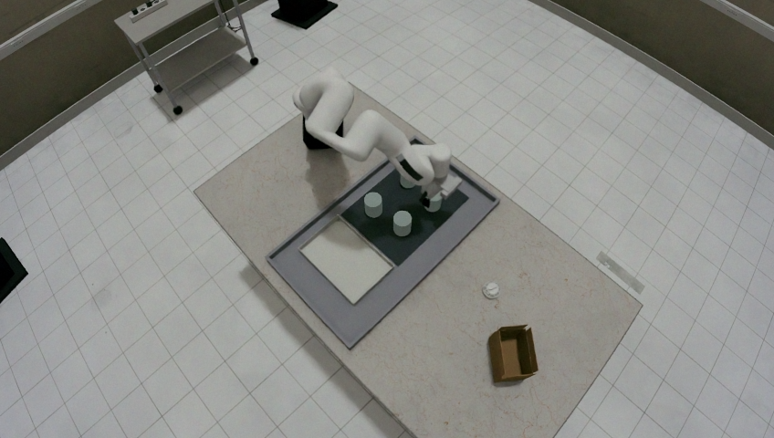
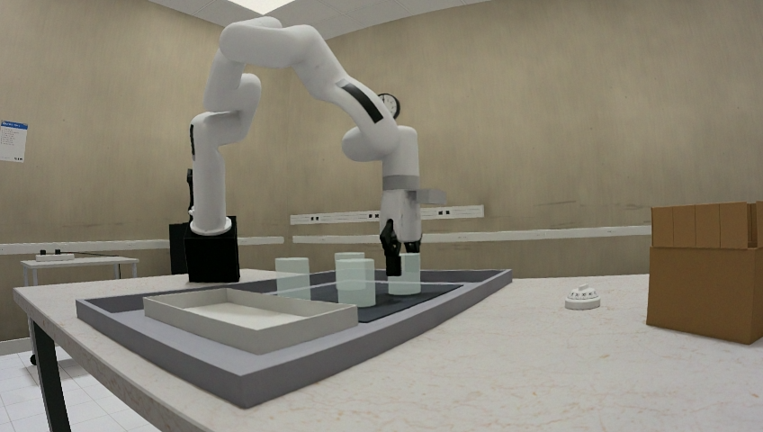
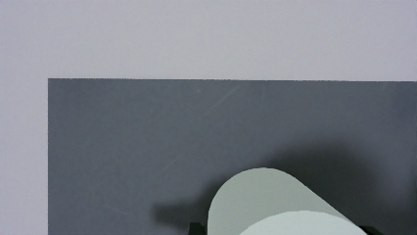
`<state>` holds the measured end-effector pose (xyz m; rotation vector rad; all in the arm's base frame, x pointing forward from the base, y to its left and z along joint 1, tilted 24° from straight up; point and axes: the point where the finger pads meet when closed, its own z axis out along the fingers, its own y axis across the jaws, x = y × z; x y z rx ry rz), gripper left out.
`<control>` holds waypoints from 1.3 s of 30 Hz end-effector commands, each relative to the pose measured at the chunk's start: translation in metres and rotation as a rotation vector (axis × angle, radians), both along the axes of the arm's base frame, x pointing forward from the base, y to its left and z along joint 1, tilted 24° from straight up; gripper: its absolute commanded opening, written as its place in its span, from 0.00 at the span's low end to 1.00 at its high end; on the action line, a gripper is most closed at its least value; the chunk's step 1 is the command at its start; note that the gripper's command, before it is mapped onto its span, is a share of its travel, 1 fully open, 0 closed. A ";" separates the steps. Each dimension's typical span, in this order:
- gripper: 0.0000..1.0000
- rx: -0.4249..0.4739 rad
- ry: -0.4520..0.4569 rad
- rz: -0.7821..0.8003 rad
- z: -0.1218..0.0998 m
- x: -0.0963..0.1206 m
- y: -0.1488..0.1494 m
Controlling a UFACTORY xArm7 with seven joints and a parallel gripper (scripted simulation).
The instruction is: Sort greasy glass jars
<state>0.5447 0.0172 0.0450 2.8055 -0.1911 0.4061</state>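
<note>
Four pale green glass jars stand upright on dark grey drying mat [image 1: 434, 213], spaced apart with gaps between.
Pincer [image 2: 401, 262] open, straddling far-right jar [image 2: 409, 273]; black fingers [image 2: 392, 256] flank its sides, touching not confirmed.
Nearest neighbour jar [image 2: 354, 281] stands near on tray side.
Mat strip toward raised grey rim [image 1: 477, 187] open.
Shallow white square tray [image 1: 347, 260] holds nothing.
Desk [image 1: 543, 325] beyond rim carries only small white knob [image 1: 490, 290] and brown cardboard box [image 1: 513, 352], well apart.

Four glass jars [image 1: 372, 204] stand on one drying mat [image 1: 455, 203], all pale green cylinders. One tray [image 1: 346, 259] lies at seven o'clock from them. At five o'clock sit one cardboard box [image 1: 512, 353] and one small white knob-like object [image 1: 490, 290].
</note>
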 end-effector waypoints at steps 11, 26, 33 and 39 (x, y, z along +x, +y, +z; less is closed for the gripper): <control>0.81 0.001 -0.003 0.002 0.002 0.001 0.001; 0.78 0.001 -0.003 0.002 0.002 0.001 0.001; 0.75 0.001 -0.003 0.002 0.002 0.001 0.001; 0.75 0.001 -0.003 0.002 0.002 0.001 0.001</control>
